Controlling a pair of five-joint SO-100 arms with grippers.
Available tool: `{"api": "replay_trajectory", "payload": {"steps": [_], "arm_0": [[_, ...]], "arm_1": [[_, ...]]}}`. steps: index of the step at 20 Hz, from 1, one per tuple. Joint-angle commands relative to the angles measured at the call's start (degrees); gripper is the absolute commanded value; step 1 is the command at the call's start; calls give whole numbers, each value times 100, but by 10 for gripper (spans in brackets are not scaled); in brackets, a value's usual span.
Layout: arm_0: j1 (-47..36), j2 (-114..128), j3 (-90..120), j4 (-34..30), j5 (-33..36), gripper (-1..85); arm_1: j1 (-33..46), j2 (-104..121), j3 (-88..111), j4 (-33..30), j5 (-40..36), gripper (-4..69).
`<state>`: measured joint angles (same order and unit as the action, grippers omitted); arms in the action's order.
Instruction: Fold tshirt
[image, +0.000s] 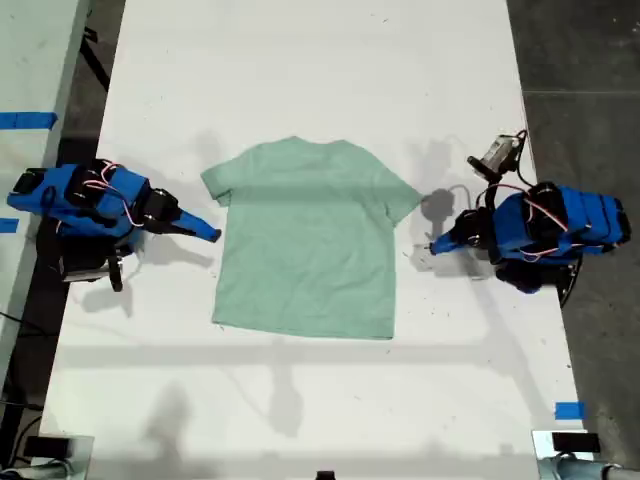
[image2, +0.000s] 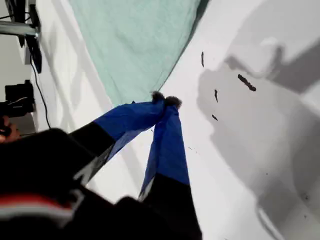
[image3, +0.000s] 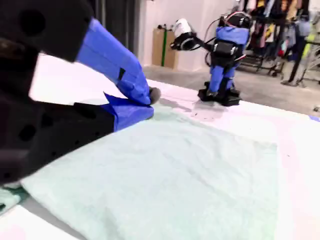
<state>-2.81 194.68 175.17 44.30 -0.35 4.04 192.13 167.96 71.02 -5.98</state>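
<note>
The pale mint-green tshirt (image: 305, 235) lies flat and spread out mid-table on the white table (image: 320, 60), collar toward the far edge. My first gripper (image: 435, 246), on the blue arm at the exterior view's right, is shut and empty. Its tips (image2: 165, 101) rest just off the tshirt's (image2: 135, 40) side edge, near a sleeve. My second gripper (image: 212, 235), on the blue arm at the exterior view's left, is shut at the opposite side edge. Its fingertips (image3: 150, 100) hover well above the table, with no cloth seen between them.
Small dark marks (image2: 246, 82) dot the table by my first gripper. Blue tape (image: 568, 410) marks the table's near corner at the exterior view's right. Dark floor (image: 590, 60) borders that side. The first arm (image3: 222, 55) stands across the cloth in the second wrist view.
</note>
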Motion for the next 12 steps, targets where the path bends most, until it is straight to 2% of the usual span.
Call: {"api": "replay_trajectory", "payload": {"steps": [1,3,7,12], "arm_0": [[-439,-1433,-1310,334,9,0],[-738,-2461,-2241,703,325,0],[-1547,-4245,-3973,1898,1195,0],[-2698,-5977,-5818,3313,2654,0]], "arm_1": [[475,-1705,-1564,149,-615,11],[967,-3032,-2646,281,-1283,11],[2030,-4772,-4131,826,-2584,10],[3155,-6073,-5467,1354,-3946,10]]}}
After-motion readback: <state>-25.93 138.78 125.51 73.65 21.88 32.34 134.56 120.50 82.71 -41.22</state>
